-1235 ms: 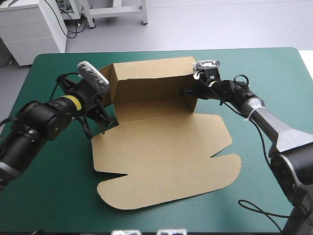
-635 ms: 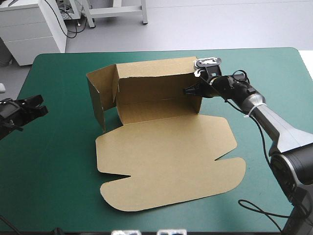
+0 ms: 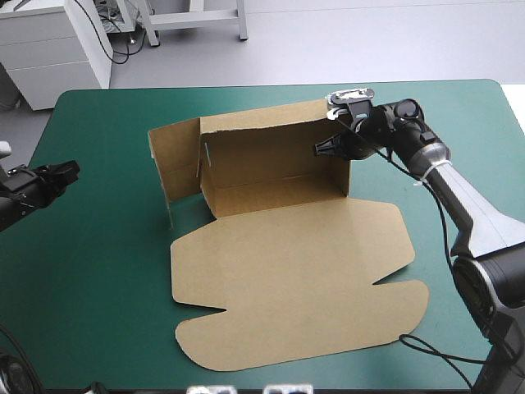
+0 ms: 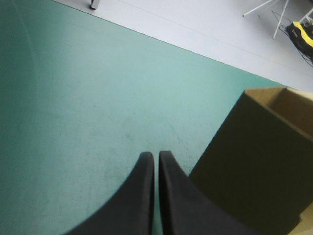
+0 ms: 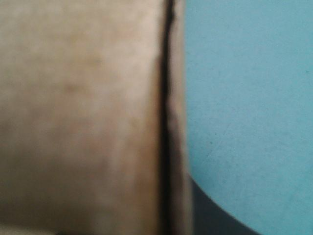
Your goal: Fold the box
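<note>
At the table's left edge, the left gripper [image 3: 70, 171] was held over the teal-green cover [image 3: 98, 279], well apart from the box [image 3: 271, 193], with its black fingers [image 4: 142, 196] pressed together into one point (nothing was carried between them). It was judged to be parked there to leave working room. Toward the middle, the box was stood with its back wall [image 3: 262, 152] upright and its broad panel [image 3: 295, 271] laid flat toward the near edge. The left end wall [image 3: 176, 160] was splayed outward, untucked, and would be met first by any approach from that side. At the right end wall [image 3: 338, 176], the right gripper [image 3: 321, 148] was clamped on the board's upper edge, presumably so that the box was steadied.
</note>
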You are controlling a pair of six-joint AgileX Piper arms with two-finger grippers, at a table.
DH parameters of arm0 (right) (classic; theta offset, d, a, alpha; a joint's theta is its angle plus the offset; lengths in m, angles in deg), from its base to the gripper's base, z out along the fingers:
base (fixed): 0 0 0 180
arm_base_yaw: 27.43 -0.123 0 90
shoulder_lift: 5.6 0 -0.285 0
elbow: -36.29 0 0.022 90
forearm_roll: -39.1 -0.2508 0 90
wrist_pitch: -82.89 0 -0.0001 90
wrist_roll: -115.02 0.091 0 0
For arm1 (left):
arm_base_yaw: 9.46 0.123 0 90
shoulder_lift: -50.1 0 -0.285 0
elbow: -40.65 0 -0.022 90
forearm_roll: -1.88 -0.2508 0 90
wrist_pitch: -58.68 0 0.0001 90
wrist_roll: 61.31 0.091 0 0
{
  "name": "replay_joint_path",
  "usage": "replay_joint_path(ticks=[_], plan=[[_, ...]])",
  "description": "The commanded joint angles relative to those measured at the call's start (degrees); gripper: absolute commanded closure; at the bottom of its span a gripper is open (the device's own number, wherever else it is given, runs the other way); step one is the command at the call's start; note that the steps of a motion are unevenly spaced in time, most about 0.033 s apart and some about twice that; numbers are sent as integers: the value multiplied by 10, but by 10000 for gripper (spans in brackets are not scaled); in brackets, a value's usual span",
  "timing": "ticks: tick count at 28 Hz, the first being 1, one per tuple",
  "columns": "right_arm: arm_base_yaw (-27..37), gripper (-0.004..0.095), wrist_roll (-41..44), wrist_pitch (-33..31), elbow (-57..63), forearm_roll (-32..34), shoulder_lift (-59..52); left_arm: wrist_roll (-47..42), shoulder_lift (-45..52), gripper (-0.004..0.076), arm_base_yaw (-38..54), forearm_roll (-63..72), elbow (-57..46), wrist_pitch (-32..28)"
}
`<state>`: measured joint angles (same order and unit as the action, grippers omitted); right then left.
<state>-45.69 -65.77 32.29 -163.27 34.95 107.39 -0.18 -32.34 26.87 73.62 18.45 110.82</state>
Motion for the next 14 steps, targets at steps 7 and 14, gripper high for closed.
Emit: replay_joint_path(ticks=[7, 14], plan=[[2, 920, 38, -210, -86, 10, -72, 11, -23, 718, -32, 44, 14, -21], [-3, 920, 65, -210, -19, -52, -138, 11, -23, 720, -33, 46, 14, -20]])
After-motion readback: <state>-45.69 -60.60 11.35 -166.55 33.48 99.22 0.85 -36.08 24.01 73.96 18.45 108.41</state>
